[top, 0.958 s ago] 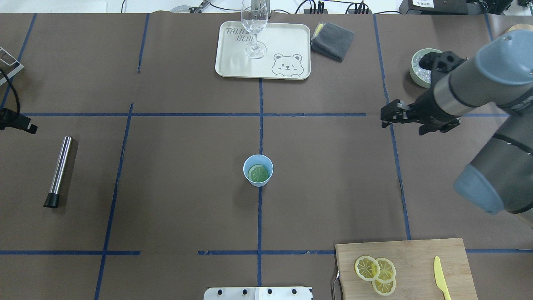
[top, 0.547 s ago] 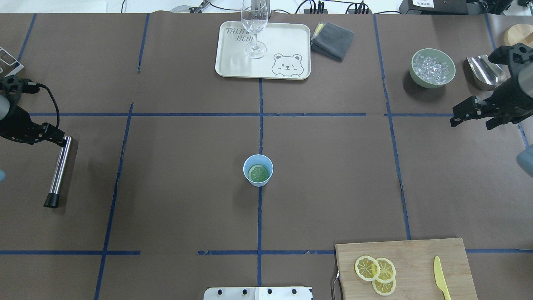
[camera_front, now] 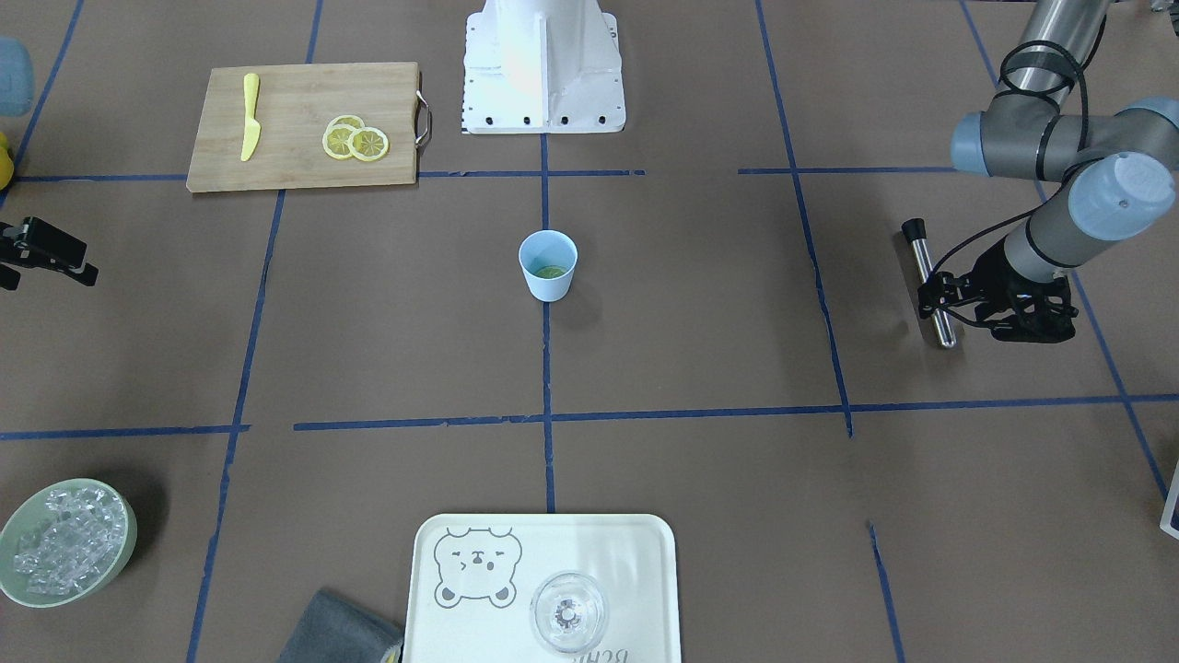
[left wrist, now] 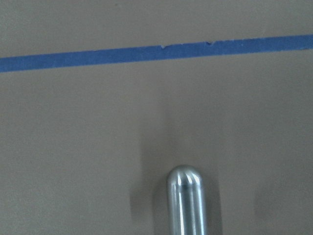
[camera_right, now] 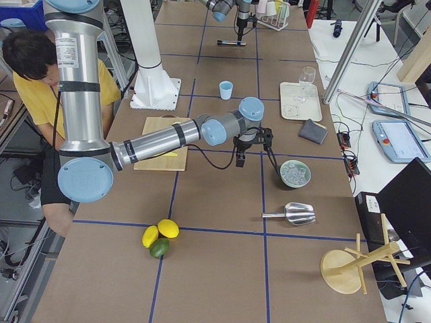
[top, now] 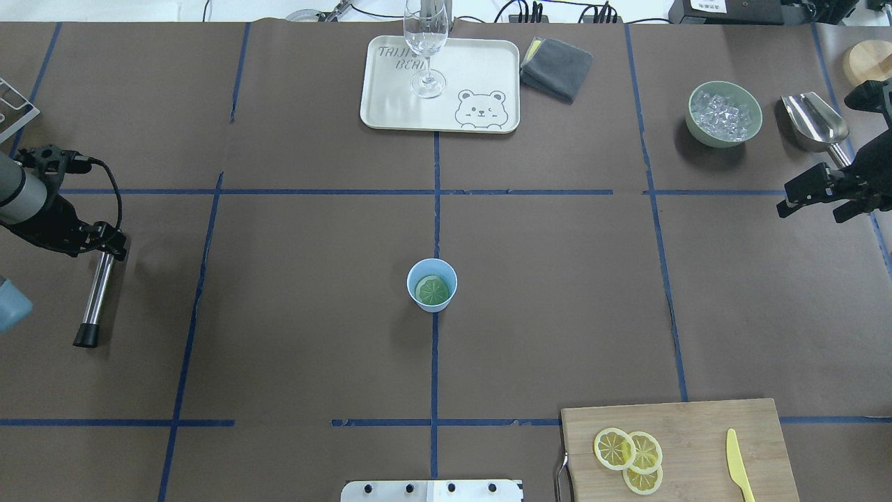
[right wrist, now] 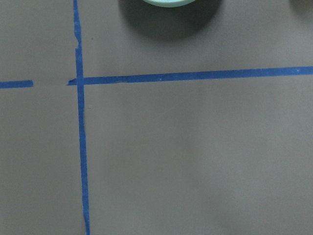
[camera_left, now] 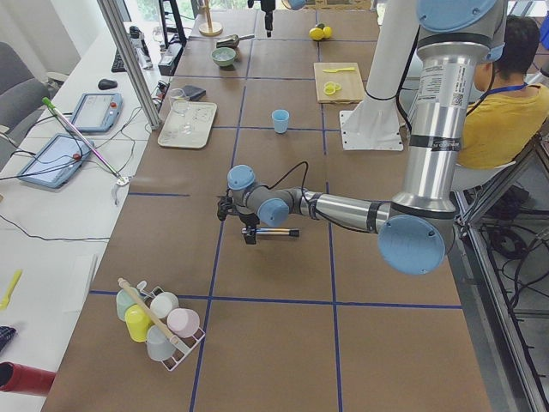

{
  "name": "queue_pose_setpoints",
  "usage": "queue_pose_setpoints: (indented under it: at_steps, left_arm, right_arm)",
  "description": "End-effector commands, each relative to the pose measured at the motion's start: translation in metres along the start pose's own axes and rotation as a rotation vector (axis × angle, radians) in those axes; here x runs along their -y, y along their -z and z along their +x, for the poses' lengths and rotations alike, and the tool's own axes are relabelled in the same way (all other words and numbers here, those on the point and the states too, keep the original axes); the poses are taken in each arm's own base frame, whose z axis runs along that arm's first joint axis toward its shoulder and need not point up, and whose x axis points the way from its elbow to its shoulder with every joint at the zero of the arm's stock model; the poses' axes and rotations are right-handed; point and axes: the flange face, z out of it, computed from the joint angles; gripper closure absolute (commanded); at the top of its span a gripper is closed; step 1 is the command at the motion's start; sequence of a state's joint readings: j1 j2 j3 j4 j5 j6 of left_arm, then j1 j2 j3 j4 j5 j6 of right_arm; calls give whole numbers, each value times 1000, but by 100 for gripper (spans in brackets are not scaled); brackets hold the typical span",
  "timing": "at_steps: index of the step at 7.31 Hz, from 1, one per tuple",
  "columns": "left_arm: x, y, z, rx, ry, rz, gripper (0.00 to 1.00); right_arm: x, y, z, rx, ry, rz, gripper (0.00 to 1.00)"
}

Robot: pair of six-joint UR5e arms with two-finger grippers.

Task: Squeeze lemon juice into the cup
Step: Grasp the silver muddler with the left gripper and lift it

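Tabletop (top: 557, 279) overhead, unlike wrist views, shows lemon (top: 432, 290) in cup (top: 412, 277); left fingers' state unclear, right open.

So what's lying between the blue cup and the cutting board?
Nothing: in the overhead view only bare table and blue tape separate cup and board.

A wine glass (top: 426, 49) stands on the bear tray (top: 390, 97), a grey cloth (top: 557, 68) just beside it
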State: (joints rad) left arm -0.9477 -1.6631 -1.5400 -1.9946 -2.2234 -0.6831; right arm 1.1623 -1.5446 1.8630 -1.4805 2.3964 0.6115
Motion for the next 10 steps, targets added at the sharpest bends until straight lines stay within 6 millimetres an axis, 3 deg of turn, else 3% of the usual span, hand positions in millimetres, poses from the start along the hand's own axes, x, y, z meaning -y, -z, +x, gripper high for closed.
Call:
queue_pose_setpoints:
  at_steps: [1,2,3,5,6,7,8,9,10]
  left_arm:
    - [-3,-10,8,28,-16,4,34]
    - [-3,-10,8,30,-18,4,50]
    - [-4,-8,9,28,-29,7,99]
    - [-3,-2,15,19,-44,20,100]
    - [-7,25,37,-15,-82,62,100]
    - [-11,57,62,-56,-144,114,100]
    - [-7,75,90,-90,-191,154,100]
    - [1,106,142,-133,-252,221,100]
    - [-2,126,185,-171,-315,262,100]
  right_arm:
    - [0,-1,2,0,-4,-2,0]
    - [0,-1,2,0,-7,-2,0]
    - [0,0,1,0,-6,-2,0]
    - [-1,0,1,1,-8,-1,0]
    - [0,0,1,0,-7,-2,0]
    - [0,0,1,0,-7,-2,0]
    - [0,1,-1,2,-2,1,0]
    - [0,1,-1,1,-1,2,0]
    - [1,0,0,-2,0,1,0]
